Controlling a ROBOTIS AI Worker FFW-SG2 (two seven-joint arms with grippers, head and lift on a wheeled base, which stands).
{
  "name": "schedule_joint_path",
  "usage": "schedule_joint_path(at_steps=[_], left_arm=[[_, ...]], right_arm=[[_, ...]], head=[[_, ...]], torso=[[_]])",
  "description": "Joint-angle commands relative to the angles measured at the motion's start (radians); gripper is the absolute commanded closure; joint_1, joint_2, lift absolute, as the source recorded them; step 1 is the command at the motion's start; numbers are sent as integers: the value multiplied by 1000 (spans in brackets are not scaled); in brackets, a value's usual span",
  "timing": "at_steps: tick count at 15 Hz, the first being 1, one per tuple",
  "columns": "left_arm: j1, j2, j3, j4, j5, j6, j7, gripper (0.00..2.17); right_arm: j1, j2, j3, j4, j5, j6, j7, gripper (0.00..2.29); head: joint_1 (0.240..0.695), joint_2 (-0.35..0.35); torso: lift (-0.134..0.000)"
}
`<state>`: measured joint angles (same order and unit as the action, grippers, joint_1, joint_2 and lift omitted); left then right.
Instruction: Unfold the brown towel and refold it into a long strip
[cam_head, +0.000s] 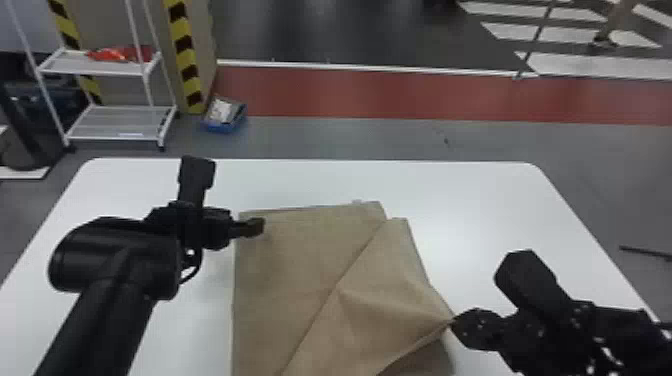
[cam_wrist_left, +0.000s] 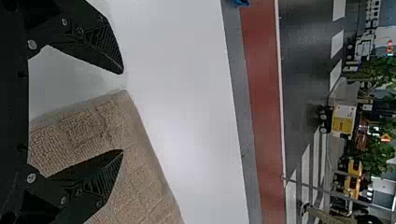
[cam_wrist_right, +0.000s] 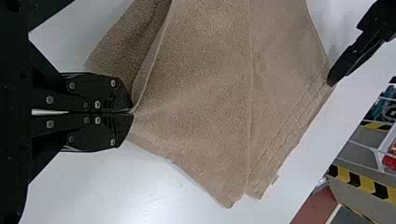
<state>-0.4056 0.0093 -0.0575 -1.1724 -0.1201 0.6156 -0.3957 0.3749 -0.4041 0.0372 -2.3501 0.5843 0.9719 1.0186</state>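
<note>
The towel lies across the middle of the white surface in overlapping layers, with a slanting edge running between its left panel and its right flap. The left gripper is at the towel's far left corner, jaws apart; the left wrist view shows the corner between them, one jaw above the cloth. The right gripper, at the towel's right side, has its jaws clamped on the flap's edge, which is drawn to a point; creases fan out from the pinch. A ribbed band follows the far edge. Beyond the surface, a white rack stands near a blue box on the floor, left of a red strip.
</note>
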Motion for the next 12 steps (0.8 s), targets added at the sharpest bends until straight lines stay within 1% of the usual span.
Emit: schedule_joint_path(at_steps=[1,2,3,5,6,7,9,10,11,12], left_arm=[[-30,-2,-10,66,-24,-30,1,417],[-32,-2,-18,80,-39,-49,0,667],[-32,-2,-19,80,-44,-52,-6,1015],[-16,0,-21,71,-47,-46,-2,2013],[-10,0,-22,60,-58,-33,-2,2145],[5,-2,-19,45,-72,-27,-9,2145],[42,1,-12,-36,-72,-9,-12,2148],[57,1,7,-93,-70,7,-11,2148],[76,5,47,-156,-69,40,-9,2148],[94,8,79,-204,-62,71,-8,2148]], right_arm=[[-2,-4,-3,0,-8,0,0,2067],[-2,-5,-5,0,-12,0,0,2067],[-2,-7,-6,0,-17,0,0,2064],[-7,-12,-16,3,-31,-3,0,2064],[-11,-12,-16,6,-31,-3,0,2067],[-16,-13,-17,11,-31,-3,-2,2067],[-34,-18,-34,29,-49,-6,-15,2067],[-57,-18,-49,55,-60,-12,-35,2064],[-91,-19,-66,87,-75,-18,-58,2064],[-122,-18,-77,114,-78,-21,-66,2064]], head=[[695,-110],[695,-111],[695,-112],[695,-114],[695,-115],[695,-115],[695,-115],[695,-119],[695,-121],[695,-123]], torso=[[-103],[-103],[-103],[-103],[-103],[-103],[-103],[-103],[-103],[-103]])
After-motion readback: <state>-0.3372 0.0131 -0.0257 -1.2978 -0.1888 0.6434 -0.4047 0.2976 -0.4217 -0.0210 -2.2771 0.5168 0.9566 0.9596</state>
